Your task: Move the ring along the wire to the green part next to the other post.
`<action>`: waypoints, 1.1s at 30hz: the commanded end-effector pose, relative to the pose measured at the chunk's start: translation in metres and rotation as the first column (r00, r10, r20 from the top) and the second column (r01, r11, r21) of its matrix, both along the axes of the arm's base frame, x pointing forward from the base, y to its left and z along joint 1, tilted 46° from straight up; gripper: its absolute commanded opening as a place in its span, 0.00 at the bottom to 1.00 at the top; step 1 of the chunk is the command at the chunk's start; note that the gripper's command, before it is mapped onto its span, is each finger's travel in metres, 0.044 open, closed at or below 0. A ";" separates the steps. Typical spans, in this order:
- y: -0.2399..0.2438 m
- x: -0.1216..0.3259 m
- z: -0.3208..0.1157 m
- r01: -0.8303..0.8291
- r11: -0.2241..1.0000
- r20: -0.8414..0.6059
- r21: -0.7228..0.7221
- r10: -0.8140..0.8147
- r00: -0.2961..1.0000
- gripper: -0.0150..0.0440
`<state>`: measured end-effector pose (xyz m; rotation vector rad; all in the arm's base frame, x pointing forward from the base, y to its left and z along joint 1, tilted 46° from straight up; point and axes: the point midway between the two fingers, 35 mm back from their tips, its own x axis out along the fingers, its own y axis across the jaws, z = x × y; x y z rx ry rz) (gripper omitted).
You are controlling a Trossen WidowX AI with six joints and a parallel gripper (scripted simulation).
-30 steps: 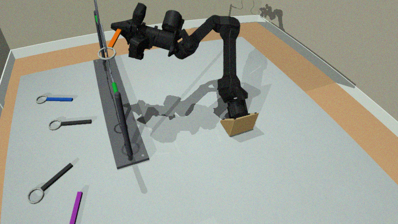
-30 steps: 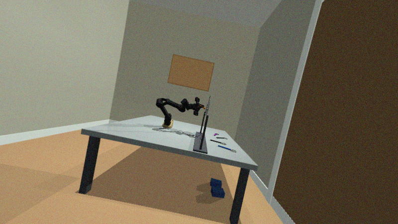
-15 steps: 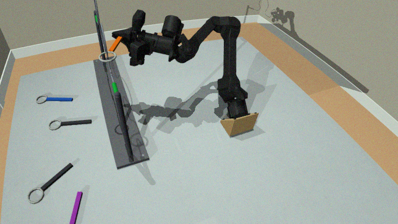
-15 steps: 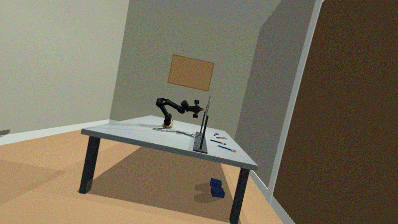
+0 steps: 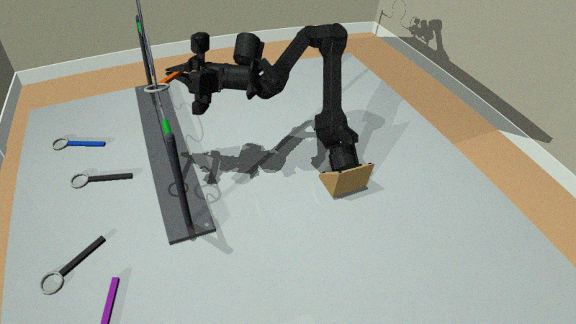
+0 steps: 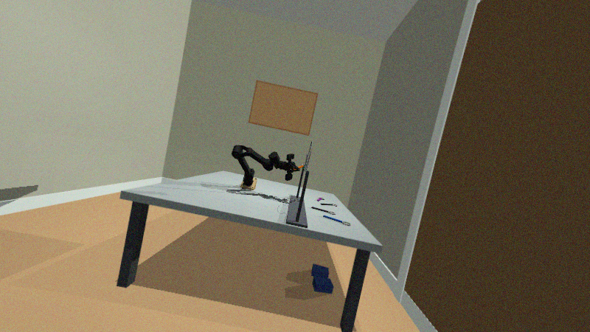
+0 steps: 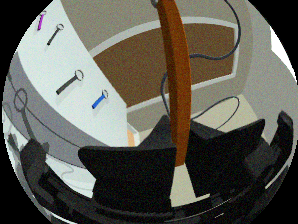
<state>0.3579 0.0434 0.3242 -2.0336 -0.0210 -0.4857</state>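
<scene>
My gripper [image 5: 171,74] [image 7: 169,119] is shut on the orange handle [image 5: 172,75] [image 6: 301,167] [image 7: 180,75], beside the wire. The pale ring [image 5: 147,89] is nearly level in the top view, below the fingers, and the wire appears to pass through it; clearance is too small to tell. The thin grey wire [image 5: 161,110] [image 7: 238,35] rises out of the top of the top view. One green part [image 5: 166,126] tops the near post [image 5: 180,181]; the other [image 5: 139,26] is at the far post [image 5: 145,60]. The ring is cut off in the wrist view.
The dark base [image 5: 177,230] [image 6: 292,216] carries both posts. Beyond it lie loose ring tools with a blue handle [image 5: 86,143] [image 7: 98,101], dark handles [image 5: 110,177] [image 5: 82,255] and a purple handle [image 5: 110,298] [image 7: 41,22]. Looping wire fills space around the handle in the wrist view.
</scene>
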 end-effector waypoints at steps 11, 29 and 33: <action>-0.019 0.011 -0.048 -0.047 0.943 -0.077 0.331 0.076 0.994 0.00; -0.016 0.013 -0.111 -0.020 0.731 -0.115 0.682 0.133 0.984 0.00; -0.011 0.012 -0.124 -0.007 0.667 -0.119 0.745 0.144 0.982 0.00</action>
